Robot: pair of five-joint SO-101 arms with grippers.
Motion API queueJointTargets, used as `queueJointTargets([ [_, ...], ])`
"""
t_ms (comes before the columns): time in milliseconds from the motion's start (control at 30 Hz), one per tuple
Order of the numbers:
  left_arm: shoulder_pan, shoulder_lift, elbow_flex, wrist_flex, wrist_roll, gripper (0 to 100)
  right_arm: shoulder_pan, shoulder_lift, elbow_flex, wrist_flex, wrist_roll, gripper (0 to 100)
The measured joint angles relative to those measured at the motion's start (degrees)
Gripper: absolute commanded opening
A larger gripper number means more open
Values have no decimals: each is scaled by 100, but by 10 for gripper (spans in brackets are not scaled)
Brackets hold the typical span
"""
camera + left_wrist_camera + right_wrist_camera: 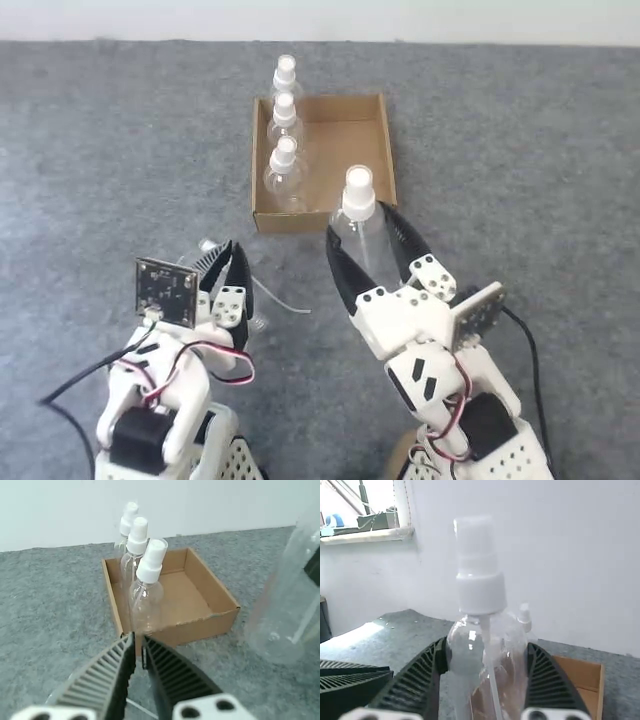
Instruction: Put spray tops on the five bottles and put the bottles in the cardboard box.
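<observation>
Grey felt tabletop [520,150] from above: cardboard box [345,140] open upward, three capped bottles [285,165] upright along one side wall, bare box floor beside them. Just short of the near wall, right claw [358,222] clamped round fourth bottle [367,245], long axis vertical, spray top [358,187] up. From left wrist: left claw [138,642] closed to a sliver, aimed at box. From right wrist: fourth bottle upright between both fingers.
</observation>
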Motion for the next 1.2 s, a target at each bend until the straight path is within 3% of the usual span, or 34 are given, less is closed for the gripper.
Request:
queueJointTargets([
  [200,44,0,70,-105,0,17,0,0,0,-229,-237,100],
  [333,352,0,97,-105,0,115,0,255,-149,-475,-281,100],
  [433,466,0,334,-246,0,192,0,914,-422,-730,-308,100],
  [700,519,0,396,-299,132,251,-158,2875,-1178,-976,-325,101],
  [1067,536,0,404,-308,149,261,-510,3112,-1213,-976,-325,101],
  [1200,536,0,747,-668,167,258,-545,3112,-1213,-976,-325,101],
])
